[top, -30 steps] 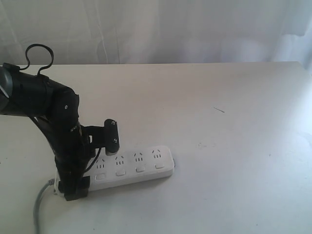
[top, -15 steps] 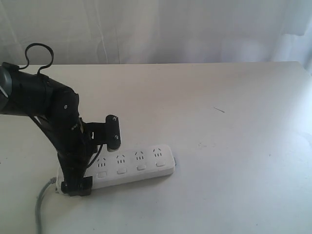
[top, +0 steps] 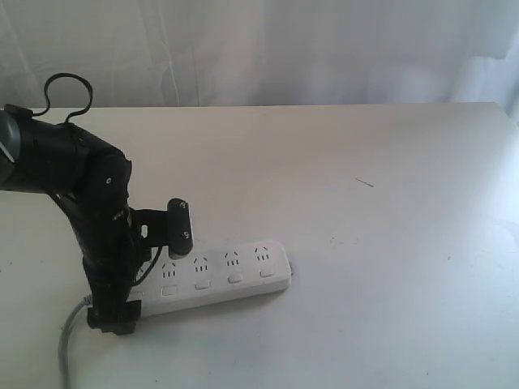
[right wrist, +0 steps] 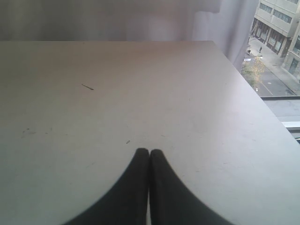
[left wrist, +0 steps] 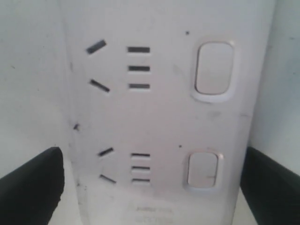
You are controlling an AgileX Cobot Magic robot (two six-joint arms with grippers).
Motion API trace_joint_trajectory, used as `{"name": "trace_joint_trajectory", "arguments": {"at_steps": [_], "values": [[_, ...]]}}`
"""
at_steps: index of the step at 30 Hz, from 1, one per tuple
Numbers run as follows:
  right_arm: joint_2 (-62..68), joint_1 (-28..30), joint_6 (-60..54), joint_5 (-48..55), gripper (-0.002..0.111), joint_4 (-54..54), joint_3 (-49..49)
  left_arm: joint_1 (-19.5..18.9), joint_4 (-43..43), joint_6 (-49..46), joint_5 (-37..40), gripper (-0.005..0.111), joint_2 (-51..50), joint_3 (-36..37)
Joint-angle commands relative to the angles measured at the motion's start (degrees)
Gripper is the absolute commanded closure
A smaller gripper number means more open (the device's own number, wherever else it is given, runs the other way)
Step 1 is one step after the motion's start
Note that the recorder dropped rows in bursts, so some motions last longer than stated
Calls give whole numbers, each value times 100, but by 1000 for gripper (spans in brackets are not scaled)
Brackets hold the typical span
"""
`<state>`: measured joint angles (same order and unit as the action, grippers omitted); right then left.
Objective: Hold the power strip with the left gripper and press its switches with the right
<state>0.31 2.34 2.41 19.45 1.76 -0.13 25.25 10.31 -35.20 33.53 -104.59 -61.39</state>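
The white power strip (top: 231, 274) lies flat on the table at the front left, its grey cord (top: 65, 340) trailing off the left end. My left gripper (top: 122, 301) straddles the strip's cord end, open. In the left wrist view the black fingers (left wrist: 30, 183) stand on either side of the strip (left wrist: 159, 117), neither pressing on it. Two of the switches (left wrist: 214, 68) show beside their socket groups, and a row of them (top: 203, 284) runs along the strip's near side. My right gripper (right wrist: 149, 152) is shut and empty over bare table, far from the strip and outside the exterior view.
The white table (top: 365, 211) carries a small dark speck (top: 365, 182). A pale curtain (top: 268, 49) hangs behind the far edge. In the right wrist view the table's edge (right wrist: 248, 84) runs beside a window.
My left gripper's jaws have spread wider around the strip's cord end, and the arm has shifted slightly left and down. The strip has stayed put.
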Motion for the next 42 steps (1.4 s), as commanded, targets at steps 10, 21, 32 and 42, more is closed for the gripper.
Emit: {"name": "trace_joint_trajectory", "arguments": {"at_steps": [10,21,32,42], "values": [[-31,51,-20,-21,108,16,13,1,8,49,-721,106,-17,212],[-31,51,-153,-51,108,146,13,1,31,86,-802,106,-17,212],[-31,51,-463,-2911,108,728,13,1,31,86,-837,106,-17,212],[-31,51,2966,-5711,108,693,13,1,-2,86,-834,106,-17,212]]}}
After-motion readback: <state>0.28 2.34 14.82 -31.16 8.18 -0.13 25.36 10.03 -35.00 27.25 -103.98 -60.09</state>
